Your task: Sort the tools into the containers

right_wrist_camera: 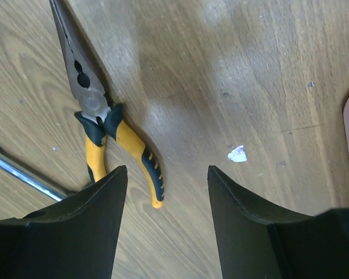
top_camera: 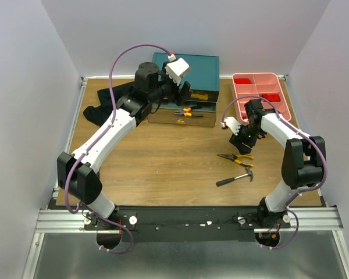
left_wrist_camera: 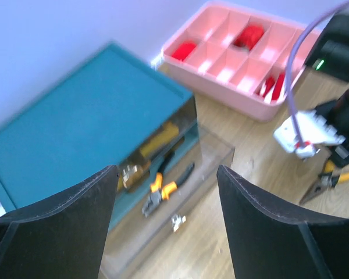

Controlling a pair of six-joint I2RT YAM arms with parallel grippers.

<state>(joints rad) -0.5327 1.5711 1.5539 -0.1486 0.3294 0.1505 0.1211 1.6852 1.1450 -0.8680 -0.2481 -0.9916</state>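
Note:
The teal drawer cabinet point(top_camera: 186, 70) stands at the back middle with a drawer pulled out; orange-handled pliers point(top_camera: 184, 111) lie in it, also in the left wrist view point(left_wrist_camera: 163, 187). My left gripper point(top_camera: 183, 92) is open and empty above that drawer. Yellow-handled long-nose pliers point(top_camera: 235, 157) lie on the table, seen close in the right wrist view point(right_wrist_camera: 107, 131). A black-handled hammer point(top_camera: 235, 178) lies just in front of them. My right gripper point(top_camera: 244, 139) is open and empty, hovering just above the yellow pliers. The pink tray point(top_camera: 262, 96) stands at the back right.
A black cloth point(top_camera: 107, 104) lies at the back left by the cabinet. Red items point(left_wrist_camera: 248, 36) sit in some tray compartments. A small white scrap point(right_wrist_camera: 237, 153) lies on the wood near the pliers. White walls close in three sides.

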